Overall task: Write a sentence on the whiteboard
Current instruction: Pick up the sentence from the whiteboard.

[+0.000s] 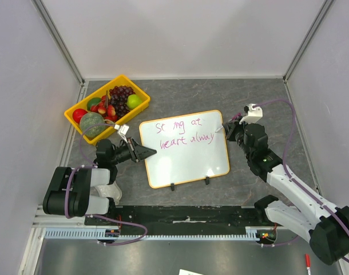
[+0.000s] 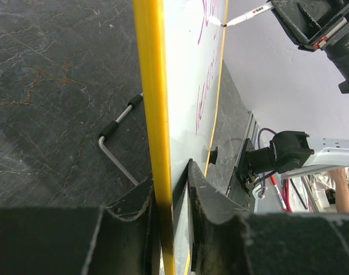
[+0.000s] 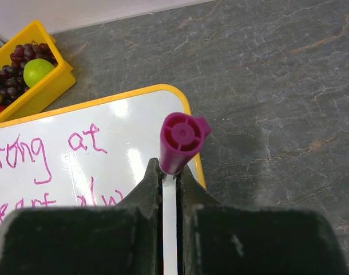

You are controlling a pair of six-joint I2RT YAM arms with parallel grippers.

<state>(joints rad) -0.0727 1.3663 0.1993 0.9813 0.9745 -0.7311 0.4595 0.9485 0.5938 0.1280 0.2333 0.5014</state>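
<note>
The whiteboard (image 1: 186, 163) with its orange frame stands tilted mid-table. On it is the sentence (image 1: 183, 133) in magenta, two lines reading roughly "S..ng at / heart alway". My left gripper (image 1: 150, 152) is shut on the board's left frame edge (image 2: 151, 86), one finger on each side (image 2: 173, 189). From the right, my right gripper (image 1: 230, 129) is shut on a white marker (image 3: 180, 137) with a magenta end cap, its body pinched between the fingers (image 3: 170, 172). The marker's tip (image 2: 223, 24) sits at the board's surface by the end of the second line.
A yellow fruit tray (image 1: 126, 78) with grapes, an apple and other fruit stands back left of the board. Two black clip feet (image 1: 173, 186) hold the board's near edge, and a wire stand leg (image 2: 120, 120) lies behind it. A red pen (image 1: 307, 260) lies below the table edge, bottom right.
</note>
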